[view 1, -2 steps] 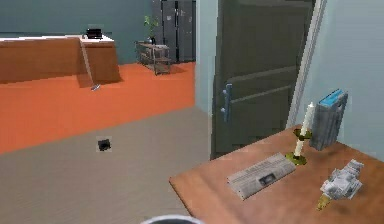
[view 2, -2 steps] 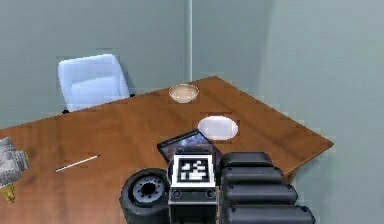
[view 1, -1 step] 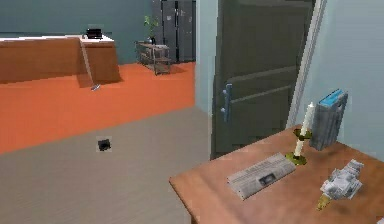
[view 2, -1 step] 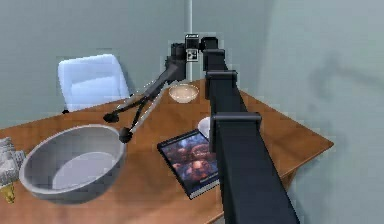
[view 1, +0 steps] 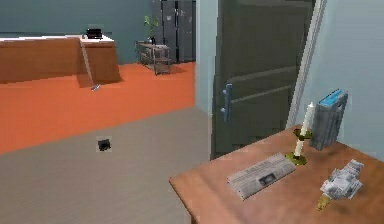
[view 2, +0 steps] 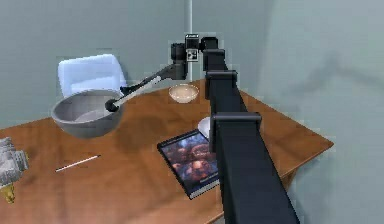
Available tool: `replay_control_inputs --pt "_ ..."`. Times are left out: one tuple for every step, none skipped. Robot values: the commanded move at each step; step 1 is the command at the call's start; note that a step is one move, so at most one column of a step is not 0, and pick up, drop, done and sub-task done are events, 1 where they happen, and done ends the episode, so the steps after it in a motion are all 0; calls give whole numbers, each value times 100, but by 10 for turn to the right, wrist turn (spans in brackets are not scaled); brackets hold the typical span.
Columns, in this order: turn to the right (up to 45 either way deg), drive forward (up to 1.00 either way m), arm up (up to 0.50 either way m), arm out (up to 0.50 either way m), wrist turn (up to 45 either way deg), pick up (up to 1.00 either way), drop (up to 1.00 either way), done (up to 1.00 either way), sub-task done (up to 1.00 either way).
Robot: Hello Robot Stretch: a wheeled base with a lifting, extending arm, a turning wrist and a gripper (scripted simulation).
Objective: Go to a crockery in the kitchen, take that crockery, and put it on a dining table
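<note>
1. The pincer is out over the wooden table, its thin fingers slanting down to the rim of a big grey bowl. They touch it.
2. The grip can be called: that bowl hangs above the table right at the fingertips, so the pincer has hold of it.
3. Under the pincer's dark body is a small tan bowl, near the table's far edge.
4. Beyond the grey bowl from the pincer stands a pale blue chair.
5. Nearer than the pincer are a thin white stick and a picture-covered tablet or book, flat beside the arm.
6. Well away from the pincer, at the arm side view's left edge, there's a crumpled silvery lump. The forward view puts it near a newspaper, a white candle and a blue box.
</note>
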Motion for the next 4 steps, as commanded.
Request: replay_control_inputs --pt "0 0 0 0 360 0 0 0 0" --pt "0 0 -32 0 0 0 0 0 0" --pt "0 0 0 0 0 0 100 0 0" --pt "0 0 0 -10 0 0 0 0 0"
